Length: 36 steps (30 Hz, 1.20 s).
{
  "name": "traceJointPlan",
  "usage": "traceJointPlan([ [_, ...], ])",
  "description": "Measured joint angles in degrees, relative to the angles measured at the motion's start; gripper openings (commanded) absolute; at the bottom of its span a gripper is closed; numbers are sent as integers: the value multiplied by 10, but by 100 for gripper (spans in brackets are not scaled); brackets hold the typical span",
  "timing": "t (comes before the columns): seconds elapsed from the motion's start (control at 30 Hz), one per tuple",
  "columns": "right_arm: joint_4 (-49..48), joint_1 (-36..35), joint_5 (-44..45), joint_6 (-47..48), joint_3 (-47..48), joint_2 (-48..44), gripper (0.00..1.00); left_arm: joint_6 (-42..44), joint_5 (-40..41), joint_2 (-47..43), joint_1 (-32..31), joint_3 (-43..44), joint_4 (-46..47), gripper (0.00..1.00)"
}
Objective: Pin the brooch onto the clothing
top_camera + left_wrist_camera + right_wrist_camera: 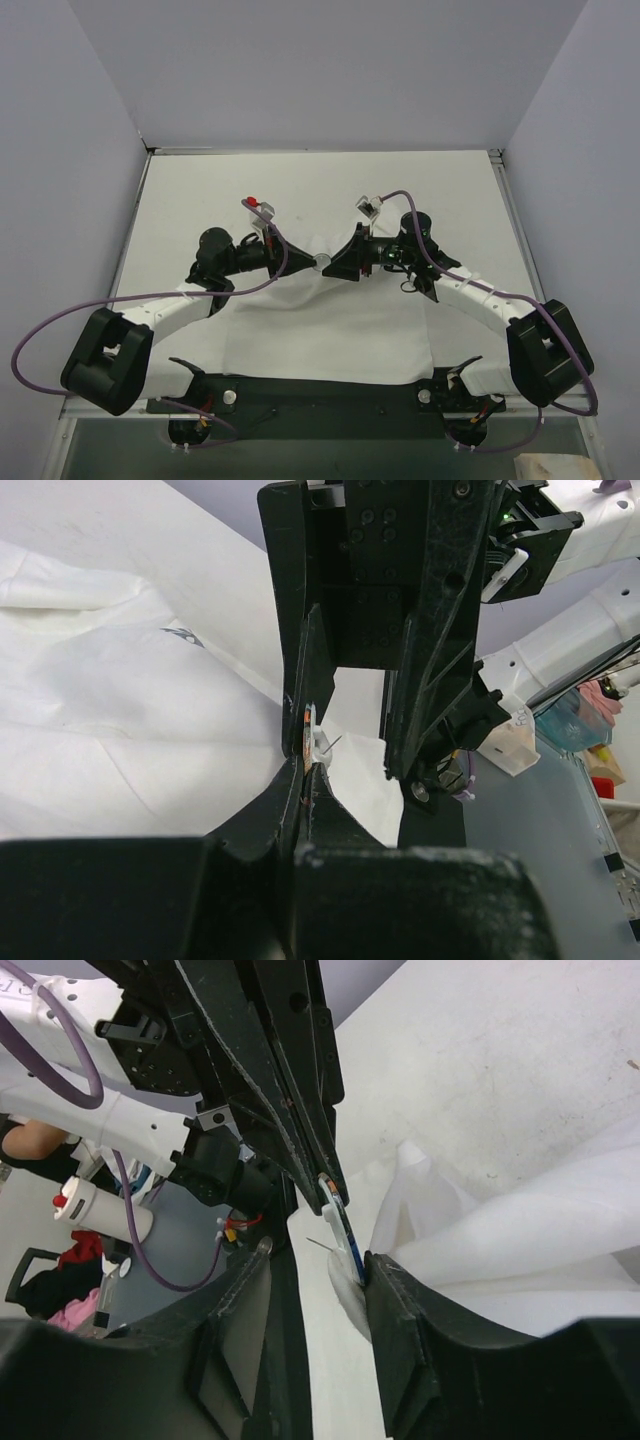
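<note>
Black left claw (305,772) pinches the brooch (309,736), edge-on, mostly hidden; right claw (320,1258) half-open.

Seen edge-on, pin projecting: small round brooch (311,738) against a raised fold of rumpled white shirt (100,710).

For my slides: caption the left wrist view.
Left gripper pinches the brooch edge-on beside a T-shirt fold, right gripper opposite.

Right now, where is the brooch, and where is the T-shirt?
brooch (309,738): left wrist view, on its orange edge, seen side-on.
T-shirt (330,338): top external view, on the flat white cloth between the arms.
</note>
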<state>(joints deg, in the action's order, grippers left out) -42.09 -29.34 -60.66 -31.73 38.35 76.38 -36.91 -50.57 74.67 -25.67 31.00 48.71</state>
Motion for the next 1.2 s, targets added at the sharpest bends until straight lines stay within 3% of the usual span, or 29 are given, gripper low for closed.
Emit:
traceJointPlan([
  [0.83, 120, -13, 37, 56, 47, 9, 15, -17, -28, 13, 7, 3, 21, 0],
  [1.2, 185, -20, 49, 84, 90, 34, 8, 1, -23, 13, 15, 16, -23, 0],
])
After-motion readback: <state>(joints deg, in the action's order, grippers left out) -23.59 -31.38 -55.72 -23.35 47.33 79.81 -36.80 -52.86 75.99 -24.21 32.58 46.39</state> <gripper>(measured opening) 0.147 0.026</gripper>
